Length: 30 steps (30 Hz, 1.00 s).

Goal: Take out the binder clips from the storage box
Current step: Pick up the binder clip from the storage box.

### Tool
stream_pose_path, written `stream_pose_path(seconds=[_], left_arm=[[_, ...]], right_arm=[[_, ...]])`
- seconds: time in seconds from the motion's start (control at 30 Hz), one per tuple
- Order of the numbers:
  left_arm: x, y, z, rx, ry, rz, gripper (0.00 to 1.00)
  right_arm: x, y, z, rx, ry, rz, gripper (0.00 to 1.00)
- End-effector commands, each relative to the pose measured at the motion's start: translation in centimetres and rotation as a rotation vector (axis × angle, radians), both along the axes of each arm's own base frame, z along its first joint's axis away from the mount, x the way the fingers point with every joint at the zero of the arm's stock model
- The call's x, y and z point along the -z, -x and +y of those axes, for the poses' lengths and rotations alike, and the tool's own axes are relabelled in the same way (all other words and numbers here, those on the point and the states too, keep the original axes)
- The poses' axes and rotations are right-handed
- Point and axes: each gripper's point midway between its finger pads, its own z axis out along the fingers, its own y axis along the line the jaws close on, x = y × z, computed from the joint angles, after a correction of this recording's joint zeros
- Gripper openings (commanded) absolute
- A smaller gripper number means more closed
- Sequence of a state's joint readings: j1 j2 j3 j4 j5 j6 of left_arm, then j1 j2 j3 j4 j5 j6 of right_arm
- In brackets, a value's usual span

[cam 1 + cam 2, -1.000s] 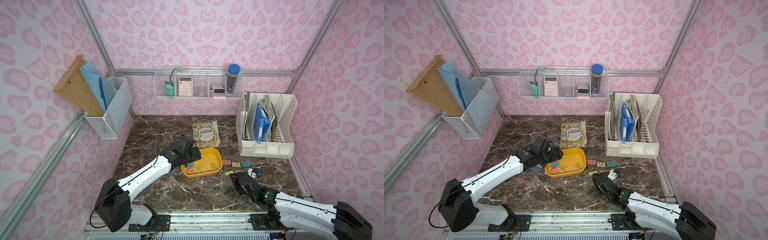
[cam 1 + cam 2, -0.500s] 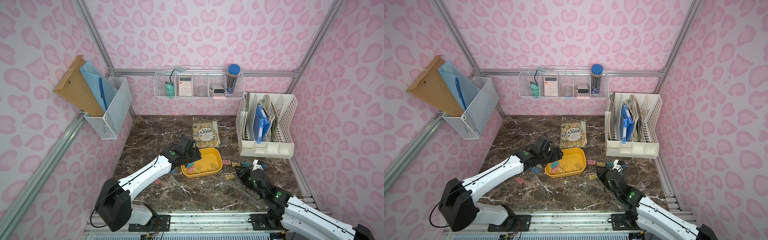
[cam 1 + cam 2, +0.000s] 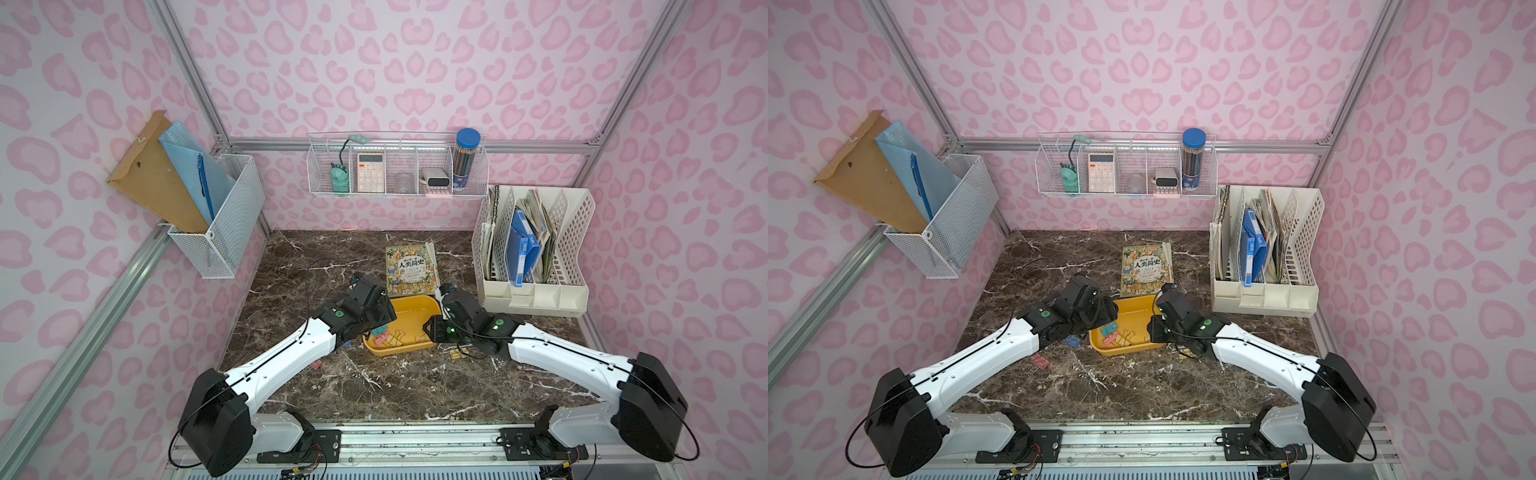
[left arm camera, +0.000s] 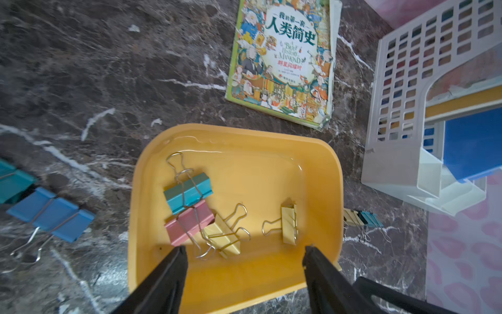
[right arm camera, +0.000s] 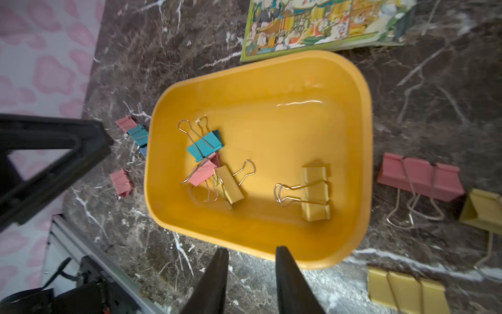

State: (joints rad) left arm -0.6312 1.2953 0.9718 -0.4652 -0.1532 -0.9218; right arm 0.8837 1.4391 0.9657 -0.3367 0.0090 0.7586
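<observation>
Left gripper [image 4: 244, 251] hangs wide open and empty over the left side of the yellow storage box [image 4: 258, 168], mid-bench [image 3: 374, 395] just in front of the book [image 3: 411, 270]. Four binder clips [image 4: 187, 194] sit inside it, with more scattered on either side. Right gripper [image 5: 251, 251] is at the box's right rim, partly open and holding nothing.

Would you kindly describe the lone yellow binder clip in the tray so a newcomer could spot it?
On the dark marble table sits a yellow tray. Inside, a teal clip, a pink clip and a yellow clip lie tangled together. Yours is the second yellow clip, lying alone, apart from that cluster.
</observation>
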Motion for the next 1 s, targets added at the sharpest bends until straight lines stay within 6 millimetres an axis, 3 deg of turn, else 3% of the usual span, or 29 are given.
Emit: stream_pose_path(seconds=[0.0,0.27,0.63,0.7,0.77,0.97], left_arm=[[0.2,0.3,3.0,-0.123,-0.076,-0.007,0.73],[-0.3,0.2,4.0,-0.148,-0.077,-0.060,0.73],[-0.6,0.3,4.2,-0.147,-0.074,-0.060,0.73],[-0.6,0.5,4.4,-0.153,-0.073,-0.058,0.73],[-0.4,0.7,4.5,-0.154,-0.071,-0.059,0.74],[-0.5,0.6,4.5,-0.149,-0.075,-0.058,0.73]], right_arm=[[2.8,0.2,-2.0,-0.021,0.278,0.011,0.36],[4.9,-1.1,-1.1,-0.036,0.491,0.023,0.38],[6.9,-2.1,-0.4,-0.060,0.578,0.046,0.27],[6.1,-2.9,0.3,-0.056,0.563,0.023,0.23],[5.9,-3.2,0.4,-0.048,0.567,0.013,0.14],[4.5,-3.4,0.2,-0.031,0.552,-0.016,0.01]])
